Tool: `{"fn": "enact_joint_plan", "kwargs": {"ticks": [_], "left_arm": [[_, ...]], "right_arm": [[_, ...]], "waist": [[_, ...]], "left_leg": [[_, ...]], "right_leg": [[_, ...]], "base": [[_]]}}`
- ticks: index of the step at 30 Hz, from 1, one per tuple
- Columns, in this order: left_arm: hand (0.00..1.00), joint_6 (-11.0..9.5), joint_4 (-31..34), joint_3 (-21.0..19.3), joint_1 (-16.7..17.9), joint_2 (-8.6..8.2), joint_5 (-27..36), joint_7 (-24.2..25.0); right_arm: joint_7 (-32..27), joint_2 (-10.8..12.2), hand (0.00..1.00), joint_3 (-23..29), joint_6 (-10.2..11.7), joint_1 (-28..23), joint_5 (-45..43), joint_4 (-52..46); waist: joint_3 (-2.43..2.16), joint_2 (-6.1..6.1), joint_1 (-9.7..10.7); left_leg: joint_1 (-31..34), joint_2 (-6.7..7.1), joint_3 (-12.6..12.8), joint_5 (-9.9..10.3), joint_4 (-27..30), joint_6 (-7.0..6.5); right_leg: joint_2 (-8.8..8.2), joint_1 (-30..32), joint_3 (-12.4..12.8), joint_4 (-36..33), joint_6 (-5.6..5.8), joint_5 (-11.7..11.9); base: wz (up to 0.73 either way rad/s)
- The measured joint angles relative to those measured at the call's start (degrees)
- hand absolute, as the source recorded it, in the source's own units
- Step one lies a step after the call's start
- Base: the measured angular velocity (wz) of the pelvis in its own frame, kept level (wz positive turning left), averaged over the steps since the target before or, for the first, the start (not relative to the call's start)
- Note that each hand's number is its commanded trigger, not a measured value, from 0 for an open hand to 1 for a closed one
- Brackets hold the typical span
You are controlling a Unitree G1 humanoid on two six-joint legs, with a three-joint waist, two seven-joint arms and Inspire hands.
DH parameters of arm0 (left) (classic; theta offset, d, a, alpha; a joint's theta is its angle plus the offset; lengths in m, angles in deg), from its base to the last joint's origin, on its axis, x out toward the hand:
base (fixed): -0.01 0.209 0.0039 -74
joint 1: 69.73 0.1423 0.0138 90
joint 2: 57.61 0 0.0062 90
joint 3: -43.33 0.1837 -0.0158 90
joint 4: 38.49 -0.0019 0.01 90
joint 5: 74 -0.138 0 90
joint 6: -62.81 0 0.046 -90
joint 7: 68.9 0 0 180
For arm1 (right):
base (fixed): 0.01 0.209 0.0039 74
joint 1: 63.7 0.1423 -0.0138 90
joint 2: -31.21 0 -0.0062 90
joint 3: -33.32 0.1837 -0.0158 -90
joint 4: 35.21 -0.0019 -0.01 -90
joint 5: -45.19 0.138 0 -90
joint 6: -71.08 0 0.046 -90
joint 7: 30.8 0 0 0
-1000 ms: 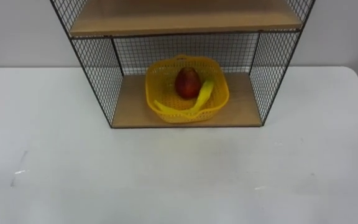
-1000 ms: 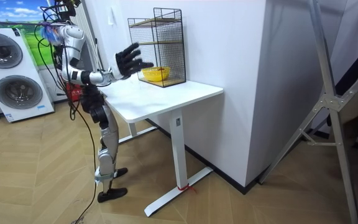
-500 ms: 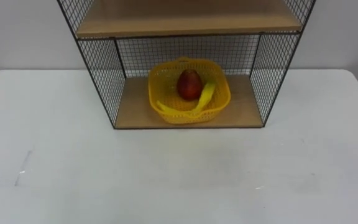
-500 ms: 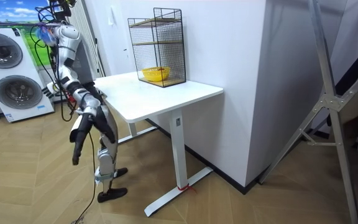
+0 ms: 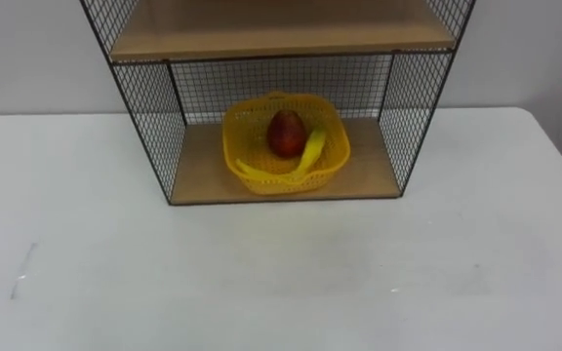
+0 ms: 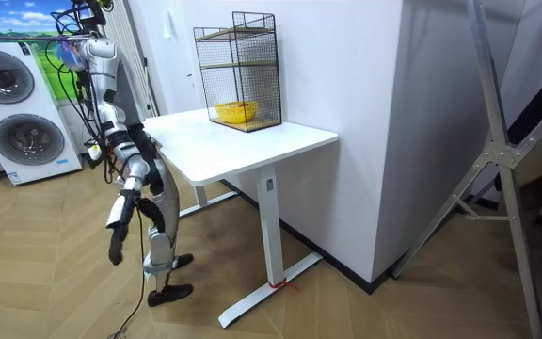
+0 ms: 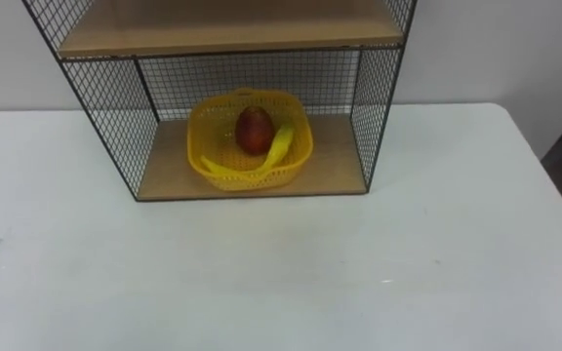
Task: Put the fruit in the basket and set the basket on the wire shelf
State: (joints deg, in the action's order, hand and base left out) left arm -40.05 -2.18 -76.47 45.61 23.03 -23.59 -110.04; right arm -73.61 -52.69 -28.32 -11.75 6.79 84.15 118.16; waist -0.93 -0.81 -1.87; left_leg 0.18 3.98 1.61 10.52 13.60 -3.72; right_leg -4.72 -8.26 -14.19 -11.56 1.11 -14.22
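Left eye view: the yellow basket (image 5: 284, 156) sits on the bottom board of the wire shelf (image 5: 144, 117), upper centre of frame. A red fruit (image 5: 286, 134) and a banana (image 5: 310, 154) lie inside it, touching. Judgement: both steps look done and nothing is left to move. The white table (image 5: 281, 283) fills the lower frame.

Room view: the robot stands at the table's end, at the left of frame, upright. Its right hand (image 6: 118, 247) hangs low beside its leg, fingers loose and holding nothing, well apart from the basket. A washing machine (image 6: 26, 113) stands at far left, on a wooden floor (image 6: 346, 311).

Right eye view: same layout. The shelf's upper board (image 7: 222, 34) is bare.
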Motion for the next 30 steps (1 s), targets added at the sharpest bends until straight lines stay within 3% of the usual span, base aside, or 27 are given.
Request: {"fn": "enact_joint_plan", "kwargs": {"ticks": [3,7,10,13,20,22,30], "left_arm": [[0.00,3.3,-3.2,3.3,-1.1,-1.58,-11.1,5.0],[0.00,7.1,-5.0,9.7,-3.8,-1.46,-26.3,11.6],[0.00,9.6,-4.9,13.5,-5.6,-1.09,-35.9,16.7],[0.00,11.8,-5.4,17.1,-7.4,-0.79,-41.3,22.0],[0.00,17.7,-8.7,21.1,-8.0,-0.53,-48.1,28.1],[0.00,19.7,-9.0,21.1,-8.0,-0.48,-50.1,30.1],[0.00,23.5,-10.6,24.5,-8.8,-0.29,-52.0,35.8]], "right_arm": [[5.0,0.8,0.00,-3.9,-2.3,2.4,-4.7,3.9],[14.2,0.6,0.00,-12.7,-5.4,5.3,-12.1,6.6],[21.2,0.4,0.00,-15.2,-7.2,7.1,-17.3,7.9],[26.2,0.3,0.00,-19.7,-9.2,7.3,-20.7,7.9],[33.8,0.3,0.00,-23.7,-14.7,8.7,-31.9,10.2],[36.0,0.3,0.00,-24.9,-16.1,9.2,-37.2,10.1],[39.5,0.5,0.00,-26.9,-18.5,11.2,-44.5,10.2]], "waist": [[0.16,-0.28,-0.1],[0.32,-0.48,0.0],[0.39,-0.50,0.2],[0.51,-0.68,0.2],[0.79,-1.23,0.8],[1.15,-1.34,0.6],[1.64,-0.74,0.3]], "left_leg": [[-0.6,0.03,-0.1,0.0,-0.1,0.00],[-0.7,0.23,-0.7,0.0,0.0,-0.01],[-0.7,0.27,-0.8,0.0,0.0,-0.02],[-0.6,0.26,-0.5,0.0,0.0,-0.03],[-0.7,0.30,-0.2,0.5,0.1,-0.05],[-0.8,0.14,-0.1,0.8,0.1,0.05],[-0.9,-0.32,0.0,1.1,0.3,0.28]], "right_leg": [[0.35,-0.6,0.0,0.1,0.05,0.0],[0.48,-1.1,-0.3,1.0,0.05,0.0],[0.50,-1.2,-0.2,1.0,0.06,0.0],[0.48,-1.0,-0.1,1.1,0.10,-0.1],[0.51,-0.9,0.0,1.6,0.12,0.0],[0.60,-0.9,0.1,1.6,0.12,0.0],[0.92,-1.0,0.1,0.9,0.09,0.0]], "base": [[0.01],[0.07],[0.02],[-0.03],[-0.01],[-0.02],[-0.01]]}}
